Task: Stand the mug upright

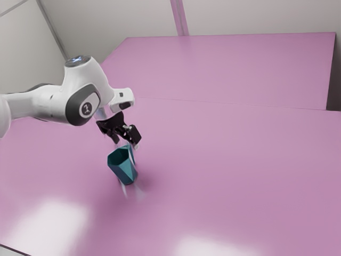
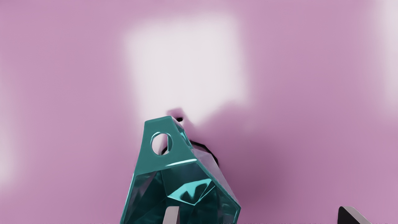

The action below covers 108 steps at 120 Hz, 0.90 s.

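Note:
The teal faceted mug (image 1: 123,168) is at the pink table in the exterior view, its mouth facing up and toward that view's left, its narrow base lower right. Whether the base rests flat, I cannot tell. My gripper (image 1: 126,141) hangs just above the mug, near its handle side. In the wrist view the mug (image 2: 164,166) shows its open mouth and a handle with a round hole. My gripper (image 2: 261,215) is open there, one fingertip (image 2: 171,215) overlapping the mouth and the other well outside the rim.
The pink table (image 1: 229,170) extends widely toward the exterior view's right, with bright reflections on its surface. Another pink surface (image 1: 229,69) lies behind it, before a pale wall (image 1: 256,16).

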{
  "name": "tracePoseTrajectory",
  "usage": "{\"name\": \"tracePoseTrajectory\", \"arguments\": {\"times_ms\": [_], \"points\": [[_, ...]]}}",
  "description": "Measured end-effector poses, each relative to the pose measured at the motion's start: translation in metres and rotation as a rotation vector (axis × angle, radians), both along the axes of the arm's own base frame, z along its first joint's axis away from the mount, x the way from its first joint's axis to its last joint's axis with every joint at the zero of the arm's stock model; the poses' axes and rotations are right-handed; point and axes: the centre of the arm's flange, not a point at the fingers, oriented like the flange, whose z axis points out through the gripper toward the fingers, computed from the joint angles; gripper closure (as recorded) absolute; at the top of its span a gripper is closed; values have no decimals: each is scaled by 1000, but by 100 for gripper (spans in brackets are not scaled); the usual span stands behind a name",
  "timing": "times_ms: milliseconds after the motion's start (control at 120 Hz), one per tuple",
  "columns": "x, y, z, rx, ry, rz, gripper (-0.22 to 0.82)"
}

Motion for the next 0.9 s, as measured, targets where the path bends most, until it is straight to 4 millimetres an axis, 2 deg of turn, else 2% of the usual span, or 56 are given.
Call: {"name": "tracePoseTrajectory", "arguments": {"times_ms": [358, 608, 767, 900], "points": [[41, -1, 76, 2, 61, 10, 2], [52, -7, 119, 4, 86, 1, 1], [56, -7, 155, 8, 78, 0, 1], [55, -5, 173, 12, 79, 2, 1]]}}
